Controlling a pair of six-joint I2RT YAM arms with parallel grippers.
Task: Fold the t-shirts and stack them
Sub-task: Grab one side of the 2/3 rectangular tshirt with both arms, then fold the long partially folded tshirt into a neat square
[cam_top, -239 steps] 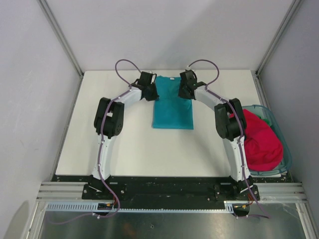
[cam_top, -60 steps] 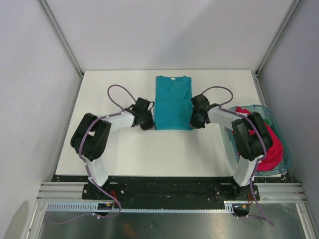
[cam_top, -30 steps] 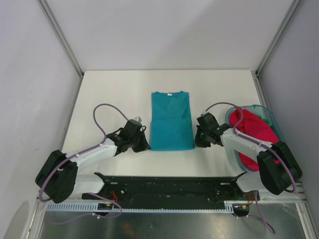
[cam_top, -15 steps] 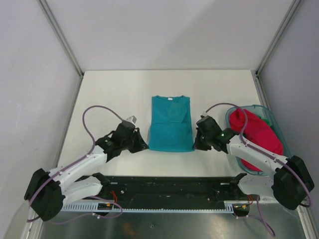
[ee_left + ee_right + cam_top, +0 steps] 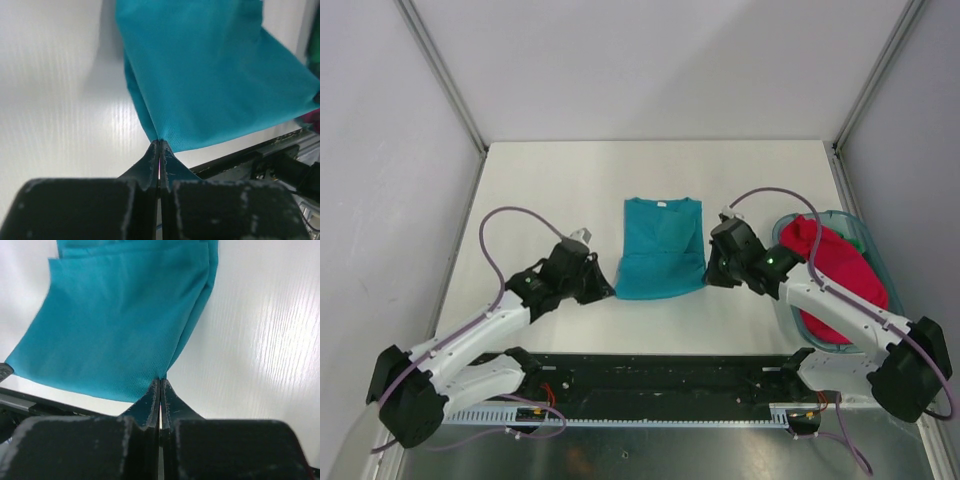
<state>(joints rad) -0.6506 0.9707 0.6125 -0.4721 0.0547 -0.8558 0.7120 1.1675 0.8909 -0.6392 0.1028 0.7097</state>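
Observation:
The teal-blue t-shirt (image 5: 662,248) lies folded lengthwise on the white table, its collar at the far end. My left gripper (image 5: 608,290) is shut on its near left corner (image 5: 165,135). My right gripper (image 5: 710,280) is shut on its near right corner (image 5: 157,371). Both corners are lifted a little off the table, with the near hem stretched between them. The magenta-red t-shirt (image 5: 840,275) lies bunched in the teal plastic basket (image 5: 873,262) at the right. A bit of green cloth (image 5: 857,243) shows at the basket's far side.
The white table (image 5: 540,190) ends at a black rail along the near edge (image 5: 660,365). Grey walls and metal posts stand at the left, right and back. The basket sits close to my right arm.
Both grippers have dragged the teal shirt from the far middle of the table toward the near edge. In the last half second they have lifted its near corners and moved slightly away.

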